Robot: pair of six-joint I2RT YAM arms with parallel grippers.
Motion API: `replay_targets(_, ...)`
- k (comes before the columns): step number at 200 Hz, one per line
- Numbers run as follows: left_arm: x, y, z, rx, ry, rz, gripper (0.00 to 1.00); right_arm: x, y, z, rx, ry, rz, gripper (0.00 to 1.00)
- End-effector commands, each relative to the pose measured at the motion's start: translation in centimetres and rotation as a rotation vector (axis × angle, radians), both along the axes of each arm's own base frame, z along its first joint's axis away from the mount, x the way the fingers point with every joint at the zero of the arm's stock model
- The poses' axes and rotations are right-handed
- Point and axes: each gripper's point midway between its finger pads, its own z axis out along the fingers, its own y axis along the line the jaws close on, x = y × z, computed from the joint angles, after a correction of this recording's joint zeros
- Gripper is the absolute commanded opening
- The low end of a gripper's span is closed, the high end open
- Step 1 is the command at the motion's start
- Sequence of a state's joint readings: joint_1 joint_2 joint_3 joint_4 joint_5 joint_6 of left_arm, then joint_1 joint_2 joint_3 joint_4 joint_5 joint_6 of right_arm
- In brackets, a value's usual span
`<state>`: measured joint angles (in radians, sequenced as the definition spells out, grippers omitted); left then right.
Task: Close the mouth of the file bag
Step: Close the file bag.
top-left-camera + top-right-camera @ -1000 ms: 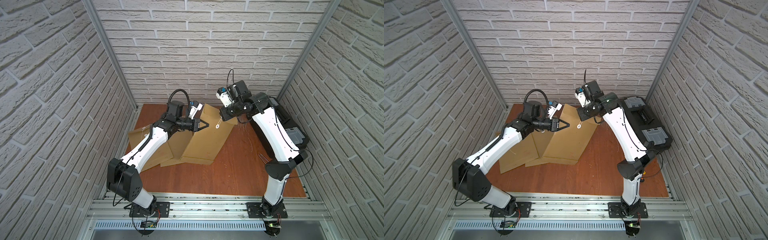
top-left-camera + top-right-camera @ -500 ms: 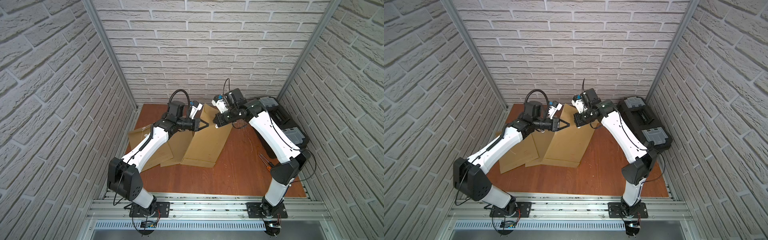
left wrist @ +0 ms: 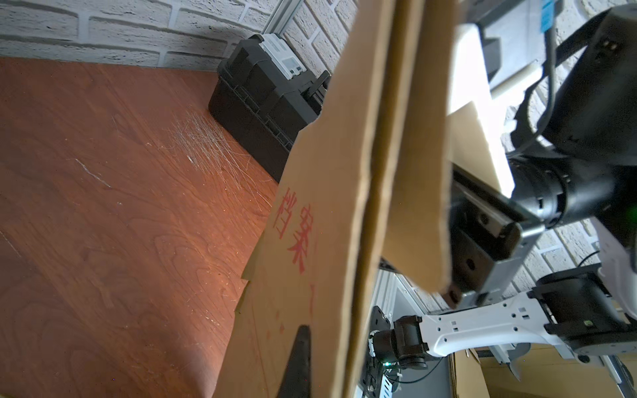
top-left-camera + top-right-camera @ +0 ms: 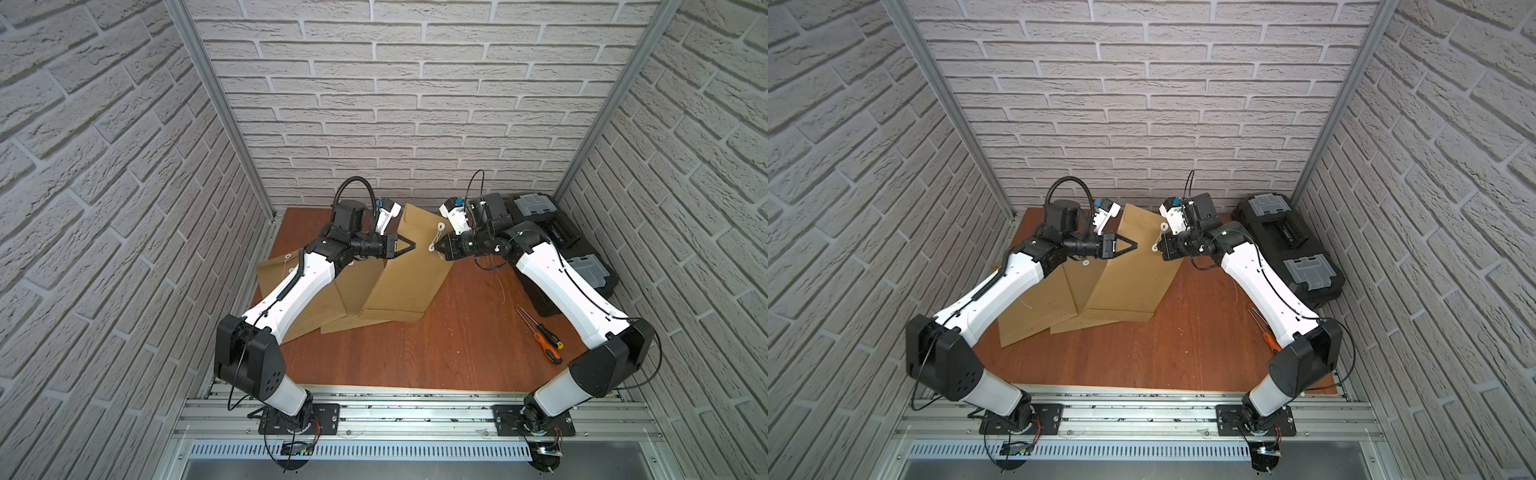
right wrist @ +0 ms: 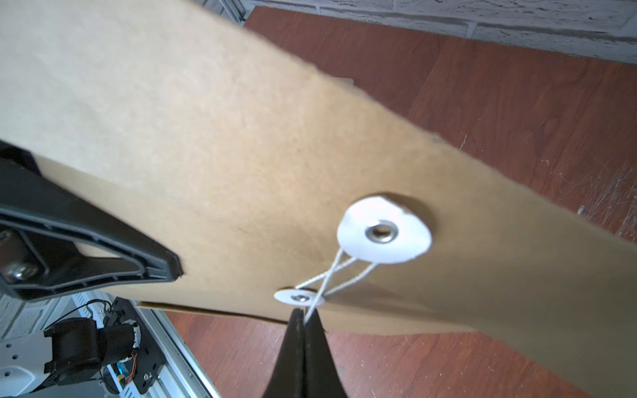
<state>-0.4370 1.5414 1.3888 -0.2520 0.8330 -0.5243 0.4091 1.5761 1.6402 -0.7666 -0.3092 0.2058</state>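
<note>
A brown paper file bag [image 4: 403, 274] [image 4: 1125, 282] stands tilted up off the table. My left gripper [image 4: 412, 245] [image 4: 1135, 246] is shut on its side edge; in the left wrist view one black finger [image 3: 299, 358] lies on the red-printed face [image 3: 327, 206] and the other is hidden behind the bag. My right gripper [image 4: 437, 248] [image 4: 1159, 248] [image 5: 303, 314] is shut on the white string [image 5: 327, 282]. The string runs crosswise from the upper white disc [image 5: 384, 234] to the lower disc [image 5: 299, 297], just beyond my fingertips.
Other brown file bags [image 4: 299, 286] lie flat at the left under my left arm. A black toolbox [image 4: 552, 232] [image 4: 1287, 245] fills the back right corner. An orange screwdriver [image 4: 545, 340] lies near the right arm. Brick walls close in three sides.
My right gripper has moved down with the string, from beside the bag's upper right to the lower disc. The left arm and bag have barely moved.
</note>
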Motion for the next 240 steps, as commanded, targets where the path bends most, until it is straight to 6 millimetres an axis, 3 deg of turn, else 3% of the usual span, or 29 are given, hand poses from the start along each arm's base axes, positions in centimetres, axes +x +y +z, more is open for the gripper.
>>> replay_targets(1,0.1,0.1,3.3,-0.063,-0.108,-0.006,0.0,0.8,0.2,1.3,0.057,-0.086,-0.014,0.03)
replay_targets(97,-0.1,0.2,4.6,-0.074,-0.125,-0.007,0.0,1.7,0.7,0.9,0.24,-0.238,-0.066,0.15)
replay_targets(151,-0.3,0.1,4.9,-0.074,-0.127,-0.014,0.0,2.4,0.7,0.5,0.256,-0.262,-0.084,0.19)
replay_targets(182,-0.5,-0.3,4.8,-0.074,-0.128,-0.022,0.0,2.8,0.8,0.2,0.258,-0.265,-0.101,0.18)
replay_targets(219,-0.4,-0.1,4.7,-0.062,-0.129,-0.016,0.0,2.8,0.6,0.6,0.264,-0.272,-0.112,0.03)
replay_targets(240,-0.2,0.5,4.5,-0.056,-0.129,-0.001,0.0,2.1,0.3,0.7,0.248,-0.252,-0.096,0.03)
